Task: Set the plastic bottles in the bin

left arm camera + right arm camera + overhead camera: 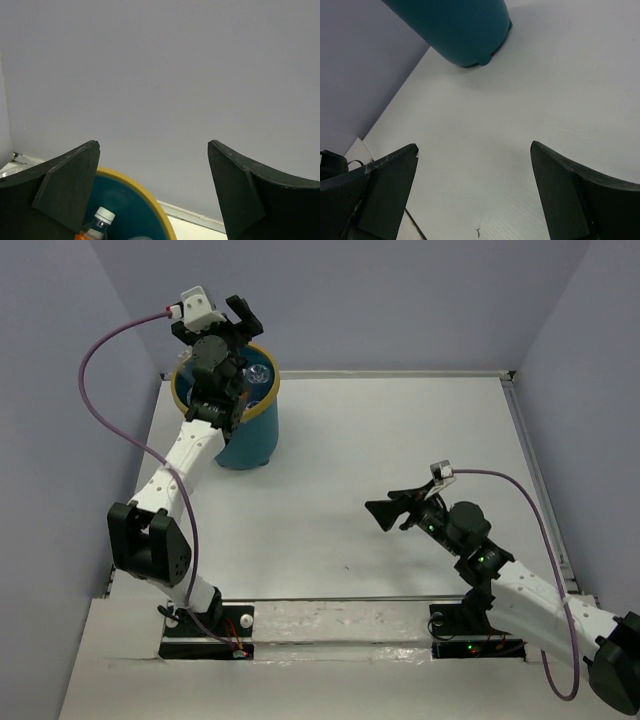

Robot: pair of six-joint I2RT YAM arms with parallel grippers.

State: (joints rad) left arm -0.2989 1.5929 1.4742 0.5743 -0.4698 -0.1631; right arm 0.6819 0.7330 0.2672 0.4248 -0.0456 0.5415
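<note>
The teal bin (252, 438) with a yellow rim stands at the table's far left. My left gripper (216, 324) hangs over its mouth, open and empty. In the left wrist view the left gripper (153, 146) frames the bin's rim (148, 198), and a clear plastic bottle (100, 221) with a white cap and orange contents lies inside. From above, clear bottles (259, 373) show in the bin beside the arm. My right gripper (400, 502) is open and empty, low over the table's middle right. In the right wrist view the right gripper (475, 147) faces the bin's base (465, 30).
Grey walls enclose the white table (400, 430) on three sides. A raised ledge runs along its back and right edges. A small dark speck (477, 231) lies on the surface near my right gripper. No bottle shows on the tabletop.
</note>
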